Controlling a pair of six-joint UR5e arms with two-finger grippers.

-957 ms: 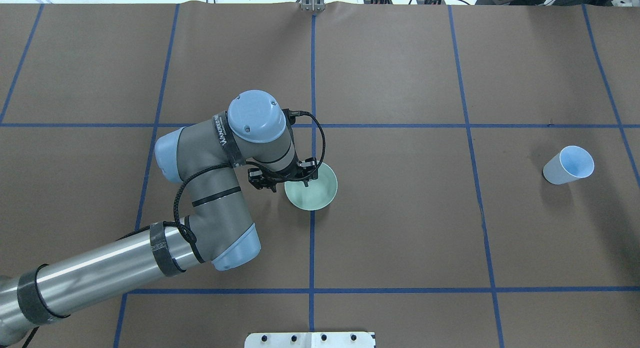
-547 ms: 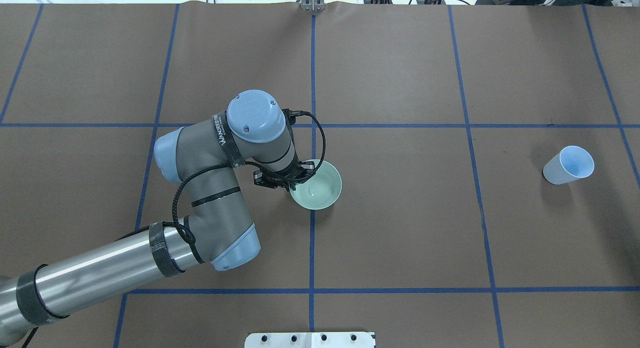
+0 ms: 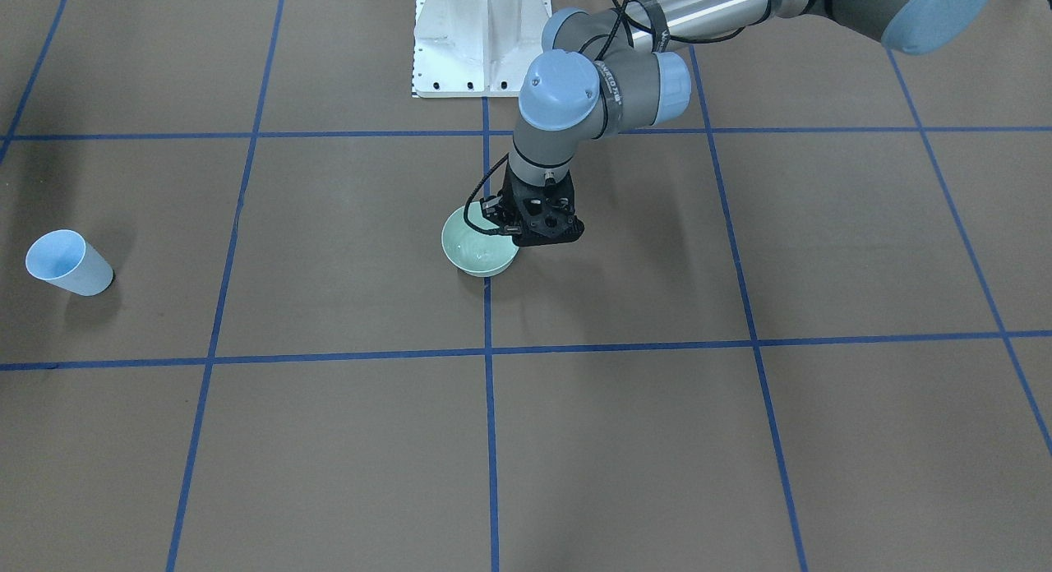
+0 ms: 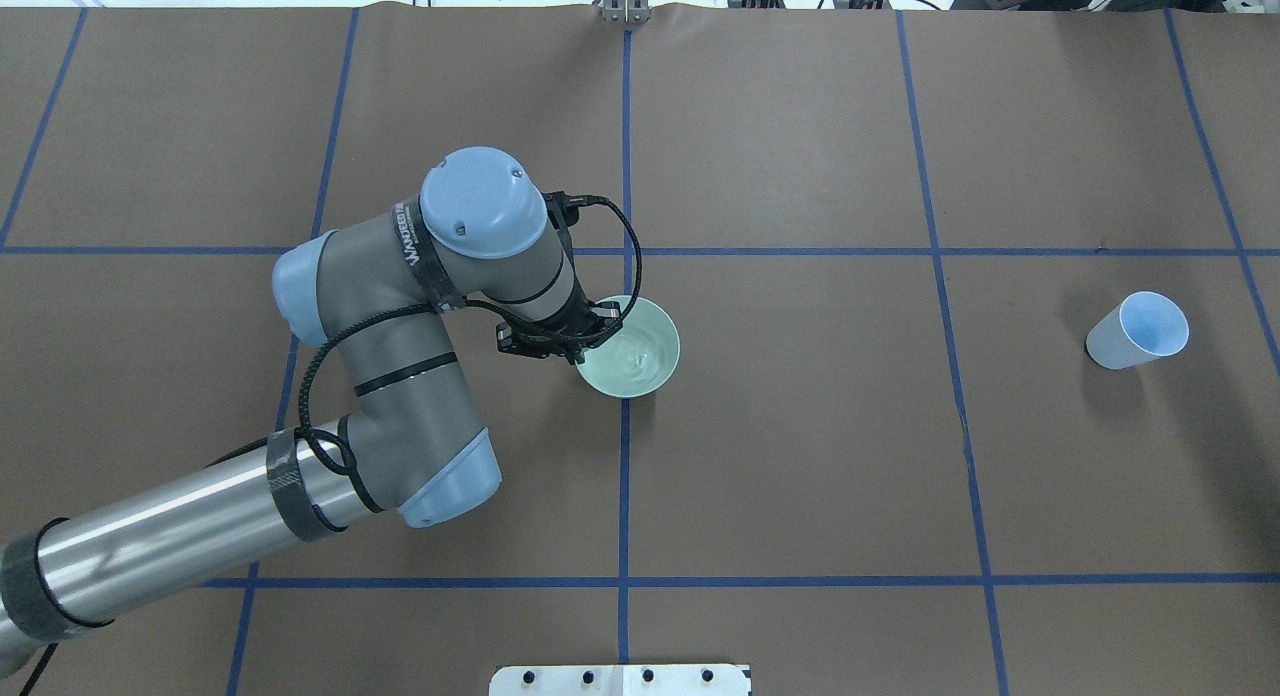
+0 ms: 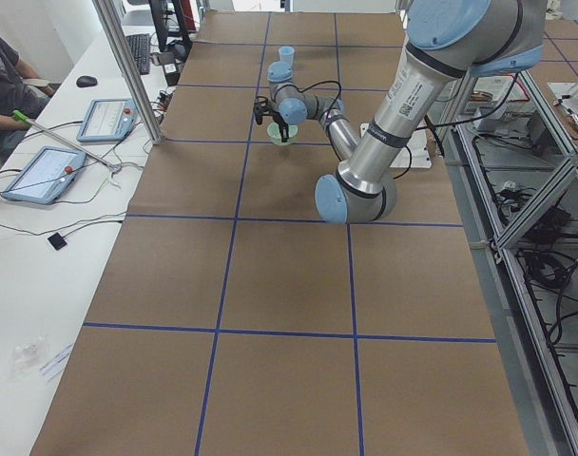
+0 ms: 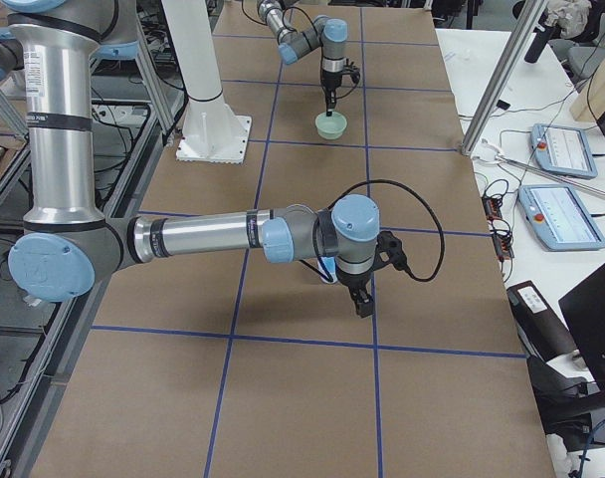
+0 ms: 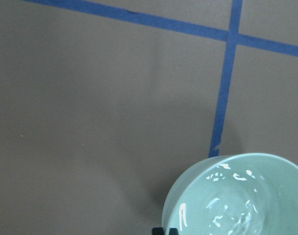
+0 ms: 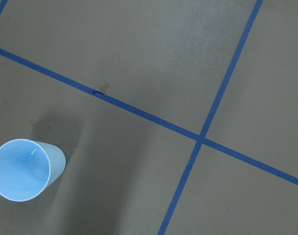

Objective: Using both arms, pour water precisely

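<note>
Bowl (image 4: 628, 348) at the middle of the bench (image 4: 800, 456), over a tape line (image 4: 623, 496), water (image 4: 636, 356) in the bowl, left gripper (image 4: 578, 338) on its left rim, cup (image 4: 1137, 331) well apart at the right, pedestal base (image 4: 620, 679) near edge, centre.

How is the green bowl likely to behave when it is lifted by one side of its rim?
The bowl looks glossy and rigid, so probably slippery in the left pincer. The water glinting inside could slosh and spill if the bowl tilts.

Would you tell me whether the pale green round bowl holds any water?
It holds a little: whitish ripples and glints of water show inside the pale green round bowl.
</note>
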